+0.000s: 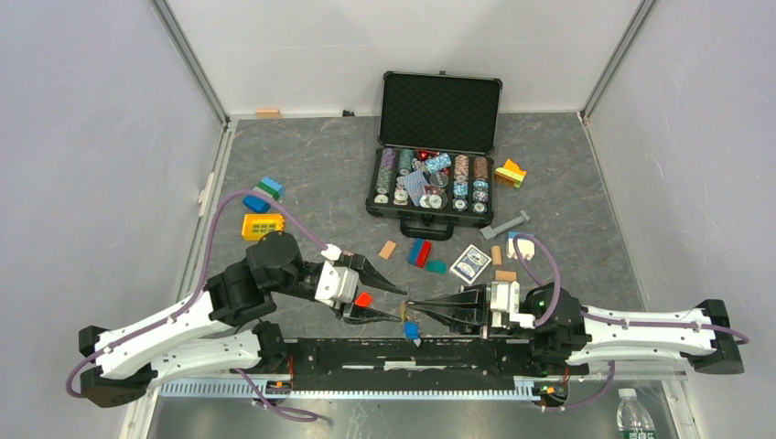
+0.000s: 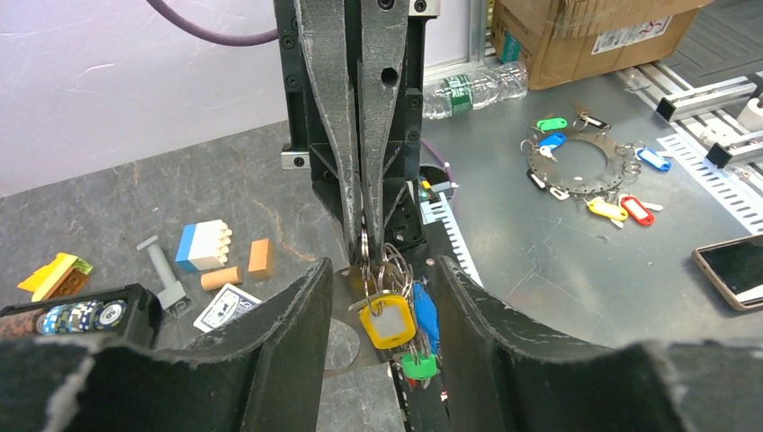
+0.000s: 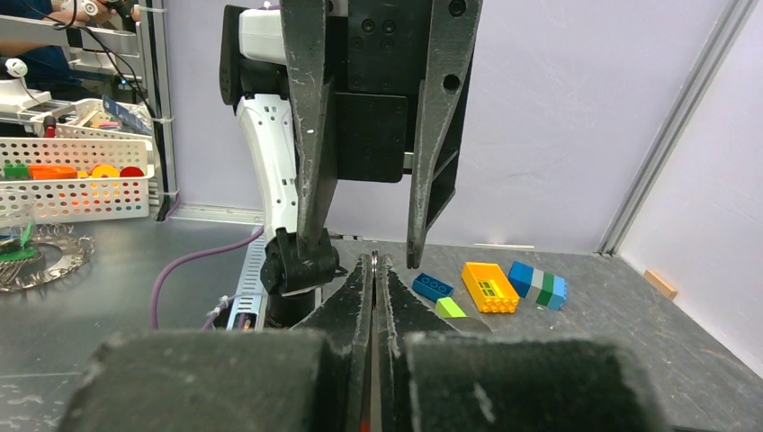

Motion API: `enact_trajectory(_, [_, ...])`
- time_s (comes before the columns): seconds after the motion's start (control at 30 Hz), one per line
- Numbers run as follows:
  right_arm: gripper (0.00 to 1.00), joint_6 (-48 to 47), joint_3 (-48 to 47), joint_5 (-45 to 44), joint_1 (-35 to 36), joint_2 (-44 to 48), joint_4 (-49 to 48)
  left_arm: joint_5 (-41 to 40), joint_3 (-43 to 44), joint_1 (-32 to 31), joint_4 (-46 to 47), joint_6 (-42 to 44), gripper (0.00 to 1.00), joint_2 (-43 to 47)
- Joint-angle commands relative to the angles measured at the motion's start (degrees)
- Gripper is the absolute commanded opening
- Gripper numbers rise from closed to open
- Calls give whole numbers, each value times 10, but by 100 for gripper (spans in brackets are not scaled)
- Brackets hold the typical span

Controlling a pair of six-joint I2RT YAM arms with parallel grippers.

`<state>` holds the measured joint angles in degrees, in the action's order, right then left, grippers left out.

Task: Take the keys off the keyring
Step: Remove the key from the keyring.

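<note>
Right jaws clamped together on the keyring (image 2: 365,245), lower centre of the top view. Keys (image 2: 389,322) hang in a bunch under it (yellow, blue and green heads visible). Left jaws apart, one finger either side of the bunch; can't tell if they touch it. Chip case (image 1: 437,197) sits open on the worktop (image 1: 311,174), upper centre.
</note>
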<state>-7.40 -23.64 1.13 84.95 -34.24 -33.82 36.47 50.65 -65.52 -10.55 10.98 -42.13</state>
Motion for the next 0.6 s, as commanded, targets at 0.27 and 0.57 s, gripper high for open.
enact_trajectory(0.27, [0,-2,-6,12,0,9,-46,25,-9,-3,37,-25,44,-25])
enact_trajectory(0.57, [0,-3,-6,13,0,9,-49,18,-10,-3,32,-23,43,-27])
